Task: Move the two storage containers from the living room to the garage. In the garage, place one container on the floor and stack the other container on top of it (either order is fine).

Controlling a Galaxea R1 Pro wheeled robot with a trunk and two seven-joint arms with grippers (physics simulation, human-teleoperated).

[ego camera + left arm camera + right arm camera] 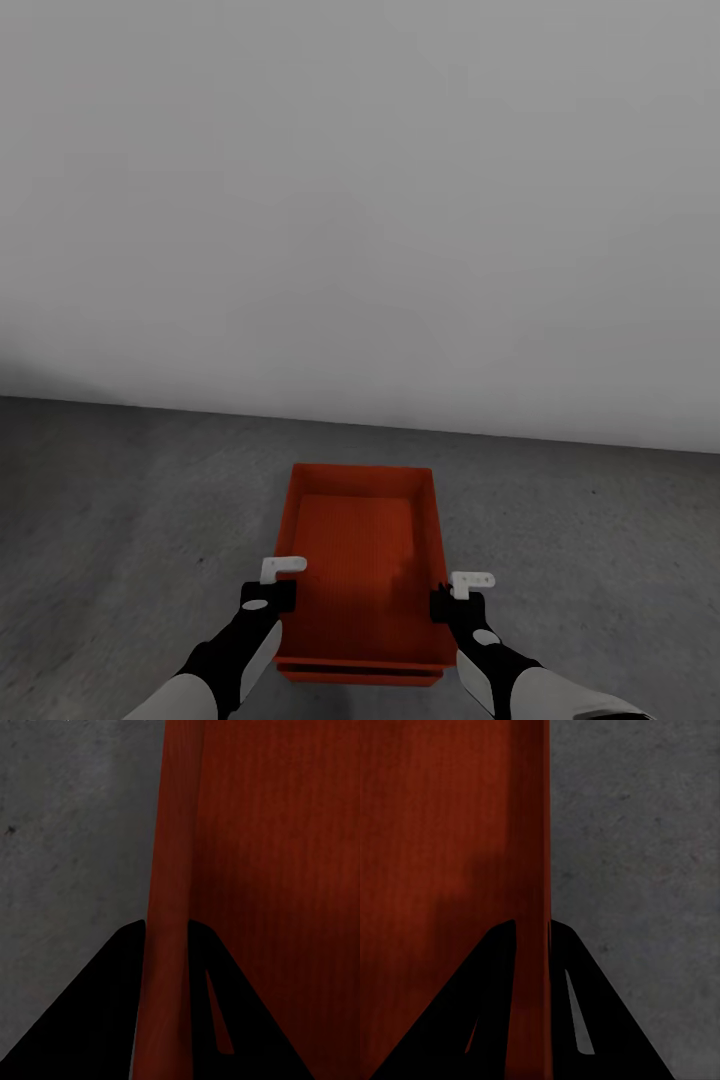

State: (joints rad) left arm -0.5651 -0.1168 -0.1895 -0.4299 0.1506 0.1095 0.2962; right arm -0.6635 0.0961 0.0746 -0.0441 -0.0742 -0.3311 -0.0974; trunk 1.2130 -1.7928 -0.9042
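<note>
Bin: we are holding an orange-red bin (362, 560) low over the grey concrete floor (120, 520), near a plain pale wall (360, 200).
Second bin: a second orange rim (360, 676) is peeking out under the near edge, so we are judging that the held bin is sitting in or just above the other one.
Left hand: our left hand (272, 590) is clamped on the bin's left wall; the left wrist view is showing that wall (169, 945) running between the 2 fingers.
Right hand: our right hand (452, 597) is clamped on the right wall (534, 945) the same way.
Handling: we are reading it as light, stiff plastic, ribbed enough to resist slipping; thin walls may flex, so gripping both long sides near the middle is suiting it.
Hidden: the lower bin is almost wholly covered; we cannot tell whether the 2 bins are touching, or whether the lower one is resting on the floor.
</note>
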